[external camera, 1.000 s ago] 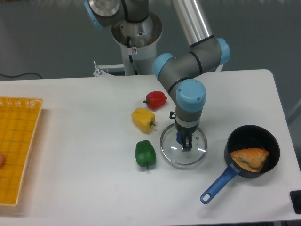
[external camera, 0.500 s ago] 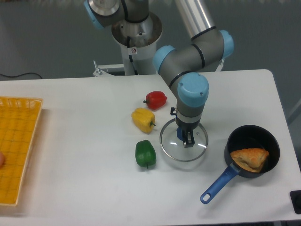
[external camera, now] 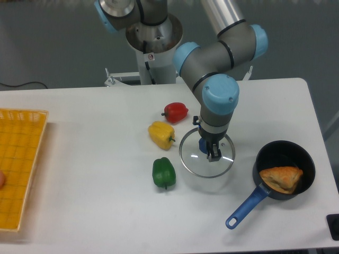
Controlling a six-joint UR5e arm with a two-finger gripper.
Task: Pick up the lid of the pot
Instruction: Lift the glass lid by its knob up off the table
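We grip the lid [external camera: 221, 159] by its blue knob, gripper [external camera: 204, 138] narrowed on it, above the bench [external camera: 95, 185] | yellow pepper [external camera: 161, 133] and green pepper [external camera: 163, 173] near, red pepper [external camera: 175, 112] farther back; pan [external camera: 293, 153] with bread [external camera: 280, 178] towards near-right corner | white bench, yellow crate [external camera: 15, 173] at left edge, dark beyond far edge

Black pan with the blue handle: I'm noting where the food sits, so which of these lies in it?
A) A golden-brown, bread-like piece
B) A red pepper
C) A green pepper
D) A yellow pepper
A: a golden-brown, bread-like piece lies inside the black pan, while the green pepper, yellow pepper and red pepper are all outside it.
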